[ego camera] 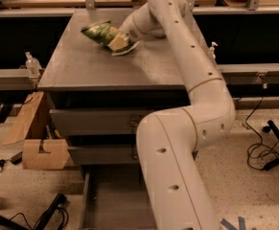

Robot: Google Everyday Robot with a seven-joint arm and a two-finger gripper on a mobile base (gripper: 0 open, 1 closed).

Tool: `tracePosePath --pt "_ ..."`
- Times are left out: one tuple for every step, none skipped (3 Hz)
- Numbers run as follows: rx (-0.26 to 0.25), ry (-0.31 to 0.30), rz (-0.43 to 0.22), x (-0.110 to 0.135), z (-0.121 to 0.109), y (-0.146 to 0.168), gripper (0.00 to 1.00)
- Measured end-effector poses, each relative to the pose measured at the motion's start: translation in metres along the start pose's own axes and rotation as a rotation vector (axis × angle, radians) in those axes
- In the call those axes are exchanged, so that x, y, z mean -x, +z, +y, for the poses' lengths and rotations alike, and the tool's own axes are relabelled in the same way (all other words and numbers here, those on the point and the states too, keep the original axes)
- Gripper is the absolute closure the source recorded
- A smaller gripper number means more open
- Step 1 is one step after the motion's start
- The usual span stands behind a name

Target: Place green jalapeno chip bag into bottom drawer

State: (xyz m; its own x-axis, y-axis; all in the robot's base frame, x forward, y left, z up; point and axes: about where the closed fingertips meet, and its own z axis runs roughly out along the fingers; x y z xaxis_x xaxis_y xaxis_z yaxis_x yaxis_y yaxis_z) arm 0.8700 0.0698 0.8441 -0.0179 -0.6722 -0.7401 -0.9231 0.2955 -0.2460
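The green jalapeno chip bag (102,32) is crinkly with a pale patch and a white edge. It hangs tilted just above the far part of the grey cabinet top (96,66). My gripper (123,38) is at the bag's right end and shut on it, with the white arm curving over the cabinet from the right. The bottom drawer (111,195) stands pulled open at the foot of the cabinet. Its plain grey floor shows and the arm's lower segment hides its right part.
Two shut grey drawer fronts (93,121) sit above the open drawer. A cardboard box (39,150) leans against the cabinet's left side. A small clear bottle (31,63) stands on the left rail, another (212,50) on the right. Cables (261,152) lie on the floor at right.
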Motion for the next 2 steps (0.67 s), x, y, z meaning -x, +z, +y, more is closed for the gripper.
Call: tracePosePath --pt "-0.072 -0.018 -0.053 0.009 -0.02 -0.055 1.0" --pt "-0.141 -0.032 -0.06 0.012 -0.034 -0.119 1.0"
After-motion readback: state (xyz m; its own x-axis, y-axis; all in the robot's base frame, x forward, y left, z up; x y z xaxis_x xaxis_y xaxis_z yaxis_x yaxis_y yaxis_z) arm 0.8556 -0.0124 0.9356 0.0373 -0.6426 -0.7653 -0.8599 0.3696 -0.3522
